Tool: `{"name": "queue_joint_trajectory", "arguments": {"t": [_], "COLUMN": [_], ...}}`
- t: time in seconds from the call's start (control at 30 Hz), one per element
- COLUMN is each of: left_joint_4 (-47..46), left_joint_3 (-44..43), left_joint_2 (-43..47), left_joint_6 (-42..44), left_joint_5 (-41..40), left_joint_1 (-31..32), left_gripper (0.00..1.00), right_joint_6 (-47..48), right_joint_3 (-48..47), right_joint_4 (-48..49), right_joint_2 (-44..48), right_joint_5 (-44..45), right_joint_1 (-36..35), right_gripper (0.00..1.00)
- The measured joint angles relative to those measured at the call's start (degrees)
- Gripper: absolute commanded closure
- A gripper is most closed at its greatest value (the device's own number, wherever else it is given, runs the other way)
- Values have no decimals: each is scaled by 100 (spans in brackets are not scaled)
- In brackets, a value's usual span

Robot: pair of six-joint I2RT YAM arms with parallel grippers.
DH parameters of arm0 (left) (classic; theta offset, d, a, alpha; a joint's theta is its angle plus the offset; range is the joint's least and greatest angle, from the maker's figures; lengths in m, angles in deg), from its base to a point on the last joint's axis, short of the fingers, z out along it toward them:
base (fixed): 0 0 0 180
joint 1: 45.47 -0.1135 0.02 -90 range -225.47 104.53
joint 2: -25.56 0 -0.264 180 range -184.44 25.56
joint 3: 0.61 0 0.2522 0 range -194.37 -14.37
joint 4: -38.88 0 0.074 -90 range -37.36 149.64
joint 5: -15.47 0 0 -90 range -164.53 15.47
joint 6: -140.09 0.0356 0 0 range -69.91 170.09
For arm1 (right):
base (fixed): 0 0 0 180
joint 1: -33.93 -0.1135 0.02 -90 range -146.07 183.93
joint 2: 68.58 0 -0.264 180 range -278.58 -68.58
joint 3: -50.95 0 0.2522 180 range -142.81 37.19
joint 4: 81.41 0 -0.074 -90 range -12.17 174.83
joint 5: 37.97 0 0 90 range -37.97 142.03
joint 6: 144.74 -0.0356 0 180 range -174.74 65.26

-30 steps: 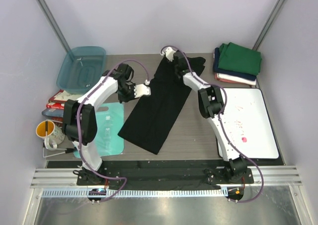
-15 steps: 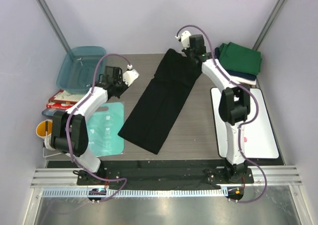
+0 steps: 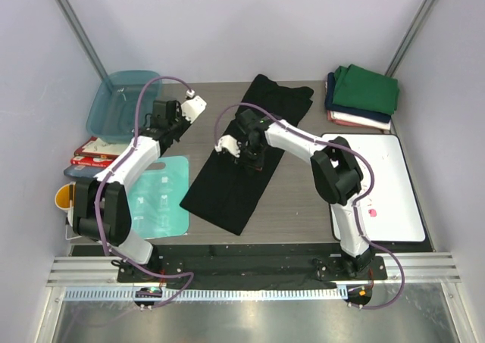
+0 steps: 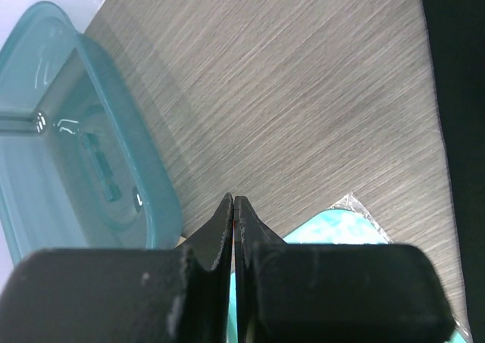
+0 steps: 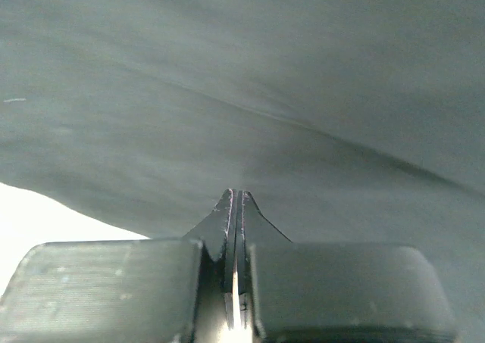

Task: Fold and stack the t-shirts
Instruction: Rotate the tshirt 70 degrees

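Filling the right wrist view, the black t-shirt (image 5: pixel 318 93) hides whether the right gripper (image 5: pixel 236 198), fingers together, pinches cloth; the left gripper (image 4: pixel 233 201) is closed beside a cropped teal tub (image 4: pixel 53 169).

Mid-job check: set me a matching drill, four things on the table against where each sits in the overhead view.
Things:
1. black t-shirt
2. folded t-shirt stack
3. teal tub
4. white board

Places:
A. far left corner
B. right side, nearer the arm bases
C. middle, lying diagonally
D. far right corner

Pairs: 1-C, 2-D, 3-A, 4-B
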Motion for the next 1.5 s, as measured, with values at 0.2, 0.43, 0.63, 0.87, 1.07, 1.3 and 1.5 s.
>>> {"name": "queue_joint_trajectory", "arguments": {"t": [0.2, 0.43, 0.63, 0.87, 1.07, 1.3, 1.5], "left_joint_4": [-223, -306, -328, -321, -238, -140, -96], "left_joint_3": [13, 90, 116, 358, 581, 719, 966], "left_joint_2": [0, 0, 0, 4, 79, 153, 195], "left_joint_6": [70, 223, 308, 505, 776, 1150, 1499], "left_joint_5": [-57, 31, 227, 437, 680, 1071, 1628], "left_joint_1": [116, 363, 391, 391, 391, 391, 391], "left_gripper": [100, 100, 100, 100, 100, 100, 71], "right_joint_6": [299, 380, 422, 420, 422, 446, 310], "right_joint_3": [-254, 170, 514, 1128, 1908, 2538, 2476], "right_joint_4": [-553, -717, -741, -560, -713, -1119, -1106], "right_joint_2": [-2, -2, -72, 313, 800, 1145, 1228], "right_joint_5": [-334, -442, -378, -278, -17, 337, 741], "right_joint_1": [-249, -310, -328, -254, -83, 280, 538], "right_gripper": [99, 99, 99, 99, 99, 99, 56]}}
